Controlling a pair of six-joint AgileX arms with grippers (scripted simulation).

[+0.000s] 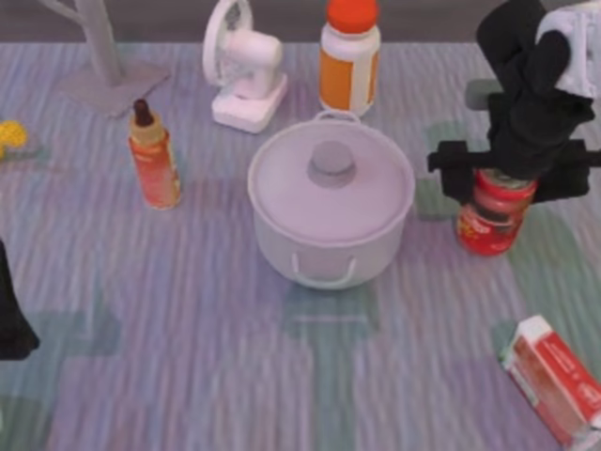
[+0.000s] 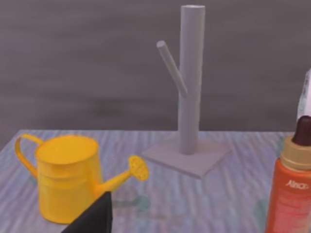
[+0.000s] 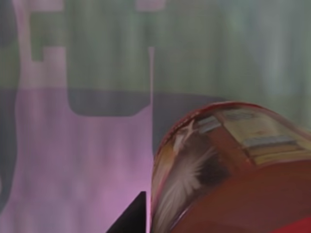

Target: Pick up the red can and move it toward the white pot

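Note:
The red can [image 1: 492, 222] stands at the table's right side, a short gap to the right of the big white pot [image 1: 331, 202] with its domed lid and grey knob. My right gripper [image 1: 512, 174] sits directly over the can's top, shut on it. In the right wrist view the can [image 3: 233, 165] fills the near field, with one dark fingertip [image 3: 137, 217] pressed against its side. My left gripper [image 1: 9, 319] is parked at the table's left edge, away from both.
A red-and-white carton [image 1: 554, 378] lies at the front right. A slim orange bottle [image 1: 155, 160] stands left of the pot, with a white fan appliance [image 1: 242, 70] and an orange-lidded jar [image 1: 349, 56] behind. A grey stand [image 2: 189, 97] and yellow watering can [image 2: 68, 177] occupy the far left.

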